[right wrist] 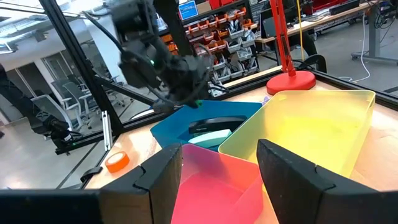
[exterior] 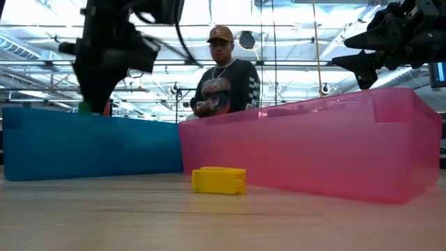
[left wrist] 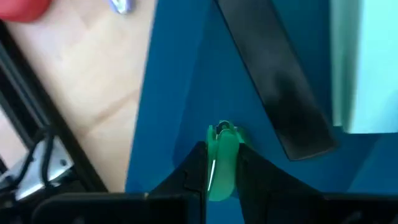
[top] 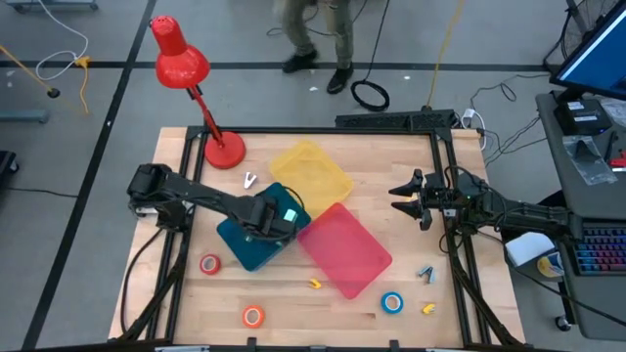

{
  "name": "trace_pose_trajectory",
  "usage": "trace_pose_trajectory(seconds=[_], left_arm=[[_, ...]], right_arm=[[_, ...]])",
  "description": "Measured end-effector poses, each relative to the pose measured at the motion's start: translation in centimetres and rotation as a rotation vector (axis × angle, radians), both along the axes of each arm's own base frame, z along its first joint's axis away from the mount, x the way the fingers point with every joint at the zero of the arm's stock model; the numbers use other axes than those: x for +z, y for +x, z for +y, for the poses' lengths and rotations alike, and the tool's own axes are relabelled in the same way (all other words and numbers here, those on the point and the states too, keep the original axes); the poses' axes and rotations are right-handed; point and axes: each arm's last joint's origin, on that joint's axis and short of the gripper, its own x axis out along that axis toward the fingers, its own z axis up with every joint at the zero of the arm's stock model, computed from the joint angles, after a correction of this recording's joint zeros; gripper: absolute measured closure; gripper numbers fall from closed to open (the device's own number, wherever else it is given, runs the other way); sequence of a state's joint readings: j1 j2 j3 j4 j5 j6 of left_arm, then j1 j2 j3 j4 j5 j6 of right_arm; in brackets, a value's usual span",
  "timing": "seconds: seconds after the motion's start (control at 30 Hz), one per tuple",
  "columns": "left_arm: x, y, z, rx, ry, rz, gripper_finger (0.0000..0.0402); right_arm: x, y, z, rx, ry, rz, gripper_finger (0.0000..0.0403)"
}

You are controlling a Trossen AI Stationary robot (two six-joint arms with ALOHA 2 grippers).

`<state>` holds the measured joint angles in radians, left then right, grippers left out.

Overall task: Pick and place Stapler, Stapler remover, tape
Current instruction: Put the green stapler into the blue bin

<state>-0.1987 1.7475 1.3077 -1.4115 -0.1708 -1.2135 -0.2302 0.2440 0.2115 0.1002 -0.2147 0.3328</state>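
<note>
My left gripper (left wrist: pixel 222 155) hangs over the blue tray (top: pixel 245 249), shut on a small green staple remover (left wrist: pixel 221 163); the low view shows the green piece (exterior: pixel 85 107) just above the tray's rim. In the tray lie a black stapler (left wrist: pixel 273 93) and a pale teal stapler (left wrist: pixel 367 62). On the table lie a red tape roll (top: pixel 210 264), an orange one (top: pixel 253 316) and a blue one (top: pixel 392 302). My right gripper (top: pixel 399 193) waits open at the table's right side, holding nothing. My left gripper pinches the green staple remover's two flat sides (left wrist: pixel 214 155) between its two fingers, coming from above and pointing steeply down. Its metal-tipped end (left wrist: pixel 224 129) sticks out past the fingertips. The piece is lifted clear above the tray's floor.
A yellow tray (top: pixel 308 171) and a pink tray (top: pixel 342 249) adjoin the blue one. A red desk lamp (top: pixel 210 127) stands far left. Small yellow pieces (top: pixel 315 284) (top: pixel 428 309), a blue one (top: pixel 424 274) and a silver one (top: pixel 249 181) lie loose. A person (exterior: pixel 223 77) stands beyond the table.
</note>
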Motion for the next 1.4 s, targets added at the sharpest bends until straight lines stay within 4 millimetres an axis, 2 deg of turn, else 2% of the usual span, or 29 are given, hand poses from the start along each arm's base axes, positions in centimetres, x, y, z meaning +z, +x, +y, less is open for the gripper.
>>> trace_pose_trajectory(seconds=[0.1, 0.23, 0.8, 1.03, 1.4], left_arm=[[-1.6, 0.1, 0.3, -0.012, -0.047, -0.026, 0.0350], [-2.5, 0.2, 0.6, -0.008, -0.062, -0.055, 0.0350], [-2.7, 0.4, 2.8, -0.042, -0.070, -0.047, 0.0350], [-4.1, -0.6, 2.8, -0.006, -0.125, 0.009, 0.0350], [-4.2, 0.0, 2.5, -0.033, -0.135, -0.051, 0.0325]], right_arm=[[0.0, 0.0, 0.0, 0.000, 0.000, 0.000, 0.0202], [0.0, 0.0, 0.0, 0.000, 0.000, 0.000, 0.0202], [0.0, 0.0, 0.0, 0.000, 0.023, 0.004, 0.0202], [-0.1, 0.0, 0.0, 0.001, 0.023, 0.006, 0.0202], [-0.1, 0.0, 0.0, 0.001, 0.024, 0.006, 0.0202]])
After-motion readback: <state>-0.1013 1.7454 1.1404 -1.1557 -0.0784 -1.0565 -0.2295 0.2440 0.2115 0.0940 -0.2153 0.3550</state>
